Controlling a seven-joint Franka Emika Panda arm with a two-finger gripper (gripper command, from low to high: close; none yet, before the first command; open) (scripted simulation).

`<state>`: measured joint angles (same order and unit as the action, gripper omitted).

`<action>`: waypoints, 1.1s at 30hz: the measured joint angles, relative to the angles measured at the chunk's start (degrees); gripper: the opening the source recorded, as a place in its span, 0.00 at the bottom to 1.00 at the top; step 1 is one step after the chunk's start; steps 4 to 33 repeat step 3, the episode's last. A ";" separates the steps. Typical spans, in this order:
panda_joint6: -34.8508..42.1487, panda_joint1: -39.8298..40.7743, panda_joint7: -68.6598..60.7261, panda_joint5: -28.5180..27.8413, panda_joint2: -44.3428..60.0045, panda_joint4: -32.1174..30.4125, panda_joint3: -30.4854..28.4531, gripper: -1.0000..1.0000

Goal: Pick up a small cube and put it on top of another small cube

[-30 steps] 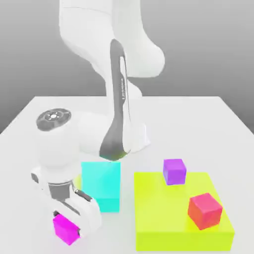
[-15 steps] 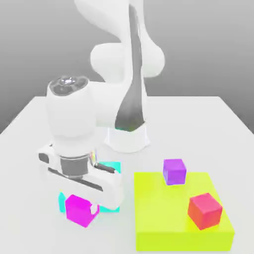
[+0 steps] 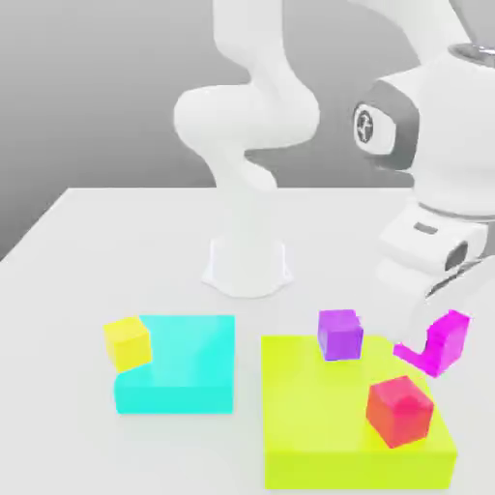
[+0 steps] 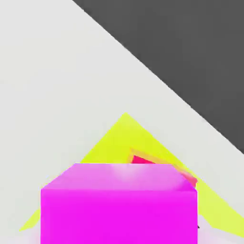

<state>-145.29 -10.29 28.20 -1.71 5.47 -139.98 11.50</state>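
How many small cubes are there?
4: the pink cube held in the gripper, the purple cube and red cube on the yellow-green slab, and the yellow cube on the cyan block. Others may be hidden.

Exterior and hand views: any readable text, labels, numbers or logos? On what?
None readable.
The round emblem on the arm's wrist housing is a symbol only, with no letters to make out.
The magenta cube held in the gripper, the purple cube, red cube, yellow cube, cyan block and lime block all have plain faces.
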 joint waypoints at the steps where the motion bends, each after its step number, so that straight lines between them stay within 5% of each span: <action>1: 0.00 0.01 0.00 0.00 0.00 0.00 0.00 1.00; 33: 0.00 0.01 0.00 0.00 0.00 0.00 0.00 1.00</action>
